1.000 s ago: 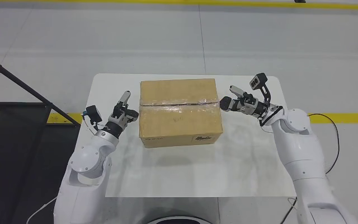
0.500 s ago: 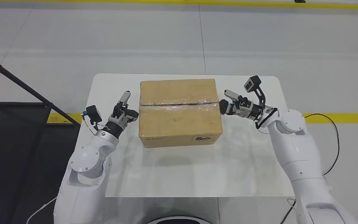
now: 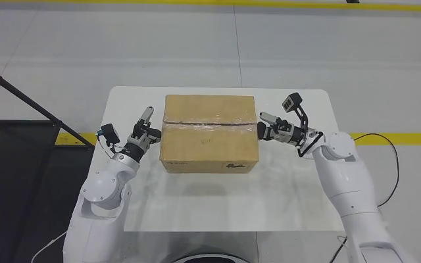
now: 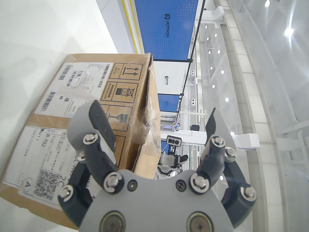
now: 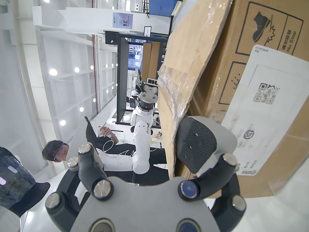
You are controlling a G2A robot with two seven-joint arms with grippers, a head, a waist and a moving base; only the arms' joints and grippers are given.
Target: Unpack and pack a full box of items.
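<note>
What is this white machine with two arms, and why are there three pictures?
It is a robot with two arms. One picture looks down from a camera above its arms; the other two come from small cameras on its wrists. A taped cardboard box sits on the white table. Each arm ends in a pincer for grabbing. The left pincer and the right pincer are both open, one at each end of the box. Neither holds anything yet.

White table (image 3: 289, 197), 1 taped cardboard box (image 3: 209, 135) flat on its far middle
</note>
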